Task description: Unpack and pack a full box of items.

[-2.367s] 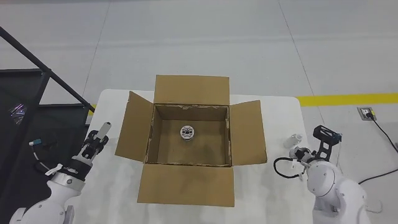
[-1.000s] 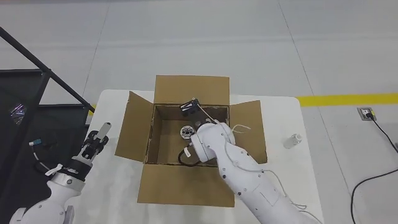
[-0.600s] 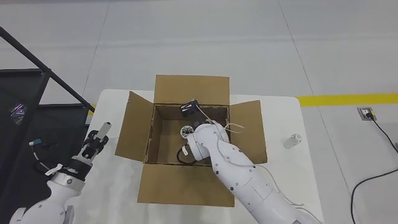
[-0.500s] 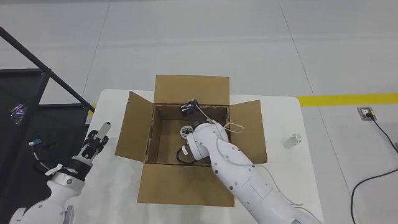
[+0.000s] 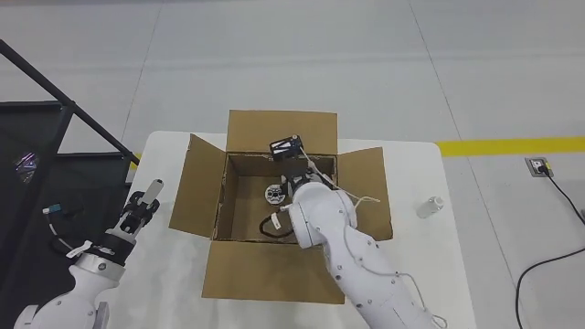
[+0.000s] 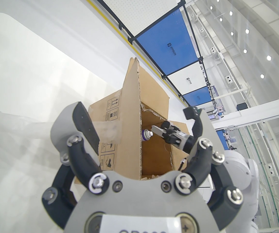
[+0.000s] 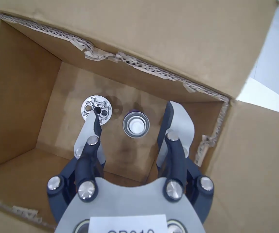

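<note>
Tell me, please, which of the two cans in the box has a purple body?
The can with the plain ringed top; its neighbour has a perforated silver top.

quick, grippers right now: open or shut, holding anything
left gripper: open, holding nothing.
right gripper: open, holding nothing, poised above the can standing in the box.

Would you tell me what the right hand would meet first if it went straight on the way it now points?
Probably the spray can, which stands in the box between the open fingers of the right hand. One finger lines up with the round metal piece beside it, though depth is unclear.
</note>
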Robot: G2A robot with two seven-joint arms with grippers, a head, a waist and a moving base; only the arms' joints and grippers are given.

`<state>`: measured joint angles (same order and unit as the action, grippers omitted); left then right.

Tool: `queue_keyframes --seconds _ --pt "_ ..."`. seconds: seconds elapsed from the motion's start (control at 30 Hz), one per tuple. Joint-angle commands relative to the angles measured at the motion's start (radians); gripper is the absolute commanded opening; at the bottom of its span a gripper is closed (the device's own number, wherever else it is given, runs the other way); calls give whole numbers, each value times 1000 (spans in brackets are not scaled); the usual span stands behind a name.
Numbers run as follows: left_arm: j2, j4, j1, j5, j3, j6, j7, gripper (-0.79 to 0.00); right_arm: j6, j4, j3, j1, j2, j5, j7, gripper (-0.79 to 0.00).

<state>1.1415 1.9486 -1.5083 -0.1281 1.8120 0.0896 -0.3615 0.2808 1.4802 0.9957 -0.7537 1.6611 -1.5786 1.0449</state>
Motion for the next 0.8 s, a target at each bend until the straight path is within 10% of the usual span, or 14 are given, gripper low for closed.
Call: queue_keyframes --seconds 0.0,0.33,0.77 --pt "0 0 0 0 0 0 0 0 -23 171 51 -99 -17 -45 5 -219" --pt "0 0 0 0 0 0 0 0 126 674 255 -491 -57 -342 -11 0" --pt "0 0 0 0 0 0 0 0 226 434 573 -450 -58 -204 16 0"
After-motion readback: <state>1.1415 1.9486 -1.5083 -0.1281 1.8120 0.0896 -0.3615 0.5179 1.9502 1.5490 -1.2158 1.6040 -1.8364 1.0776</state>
